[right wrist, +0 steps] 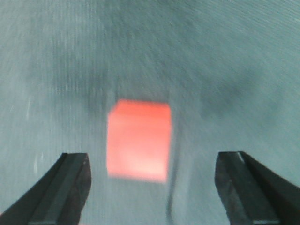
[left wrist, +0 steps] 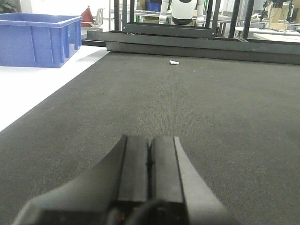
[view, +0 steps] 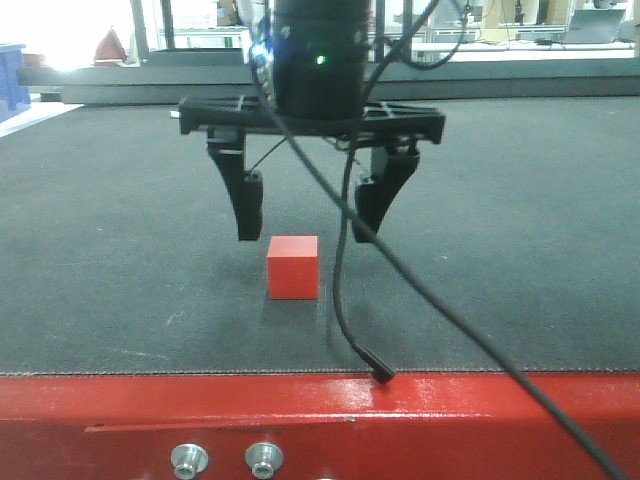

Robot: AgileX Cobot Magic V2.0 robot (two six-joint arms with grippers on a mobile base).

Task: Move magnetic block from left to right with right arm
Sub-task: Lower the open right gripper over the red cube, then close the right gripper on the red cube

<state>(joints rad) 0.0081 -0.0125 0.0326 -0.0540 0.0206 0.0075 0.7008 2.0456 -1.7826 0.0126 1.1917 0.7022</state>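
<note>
Front-facing view: right gripper (view: 305, 233) hovering wide open just above magnetic block (view: 293, 267), not gripping it. Block sitting on dark mat (view: 120, 250), near red edge (view: 500, 410). Left gripper (left wrist: 149, 161) showing jaws pressed together.

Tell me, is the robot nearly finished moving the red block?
Not nearly. Done: the right pincer is lined up at the block, open, a finger on each side. In hand: getting the grab ready; the block sits on the mat, not gripped. Left to do: close, lift, carry it right and set it down. The left pincer is shut, holding nothing.
</note>
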